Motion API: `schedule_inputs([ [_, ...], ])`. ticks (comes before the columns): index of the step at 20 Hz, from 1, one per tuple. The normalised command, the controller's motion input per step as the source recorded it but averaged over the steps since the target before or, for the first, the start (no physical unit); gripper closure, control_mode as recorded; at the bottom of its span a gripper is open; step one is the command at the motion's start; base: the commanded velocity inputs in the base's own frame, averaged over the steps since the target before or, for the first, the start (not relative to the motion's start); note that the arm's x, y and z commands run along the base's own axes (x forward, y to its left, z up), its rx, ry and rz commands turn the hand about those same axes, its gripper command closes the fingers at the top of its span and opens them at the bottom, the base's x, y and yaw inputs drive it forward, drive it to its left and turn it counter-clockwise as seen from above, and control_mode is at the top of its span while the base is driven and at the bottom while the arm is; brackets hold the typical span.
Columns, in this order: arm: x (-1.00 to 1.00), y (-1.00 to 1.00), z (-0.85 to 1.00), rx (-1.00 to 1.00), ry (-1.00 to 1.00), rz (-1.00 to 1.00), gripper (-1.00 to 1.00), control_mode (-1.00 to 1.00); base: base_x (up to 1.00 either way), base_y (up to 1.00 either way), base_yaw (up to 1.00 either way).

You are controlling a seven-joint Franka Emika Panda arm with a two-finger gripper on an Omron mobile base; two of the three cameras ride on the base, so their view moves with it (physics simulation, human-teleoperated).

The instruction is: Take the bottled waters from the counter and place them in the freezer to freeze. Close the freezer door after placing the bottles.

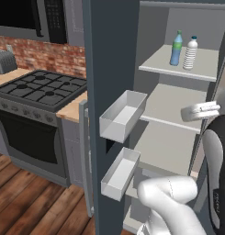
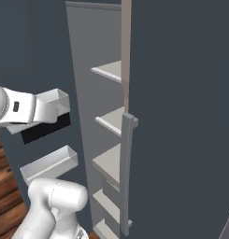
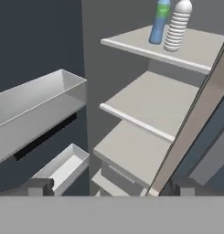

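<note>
two bottles are already standing upright on the top shelf (image 1: 203, 62) of the freezer (image 1: 171, 133): the blue-tinted bottle with the green cap (image 1: 177, 48) and the clear ribbed bottle with the blue cap (image 1: 191, 53), just beside each other, up at about 1 o'clock in the left base view. in the hand view they sit at 12 to 1 o'clock, on the same shelf. so my read is the bottle part is done and what's left is the freezer door (image 1: 107, 110), which is swung wide open with its two white bins (image 1: 123, 114) facing in.

tool (image 1: 214, 108) is over at 3 o'clock in the left base view, next to the middle shelves, jaws spread wide with nothing between them.

handling-wise, i'd guess the bottles are light, a bit squishy and slick plastic, tall enough to tip if the shelf gets bumped, so no slamming. the door is the thing to deal with now: stiff, big, probably heavy on its hinge. best place to take hold looks like the long grey bar handle (image 1: 84, 156), on the outer face at roughly 8 o'clock in the left base view, or just push on the door's free edge. a second door's bar handle (image 2: 126, 172) shows in the right base view, that one isn't the target.

the bench (image 1: 73, 108) by the black gas stove (image 1: 38, 89) has no bottles on the bit i can see.
</note>
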Motion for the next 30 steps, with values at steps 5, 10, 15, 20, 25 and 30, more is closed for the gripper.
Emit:
schedule_inputs([
  [5, -0.37, 0.03, -0.09, 0.02, 0.28, -0.02, -1.0, -1.0, 0.0, 0.0, 0.0],
  [10, -0.45, -0.01, -0.36, 0.02, 0.11, -0.07, -1.0, -1.0, 0.0, 0.0, 0.0],
  [15, -0.4, -0.1, -0.55, 0.0, 0.08, -0.12, -1.0, -1.0, 0.0, 0.0, 0.0],
  [20, -0.02, -0.26, -0.27, 0.07, 0.08, -0.08, -1.0, -1.0, 0.0, 0.0, 0.0],
  [25, 0.0, -0.01, -0.12, 0.03, 0.02, 0.1, -1.0, -1.0, 0.0, 0.0, 0.0],
  [30, 0.0, 0.0, -0.02, 0.0, 0.04, 0.03, -1.0, -1.0, 0.0, 0.0, 0.0],
])
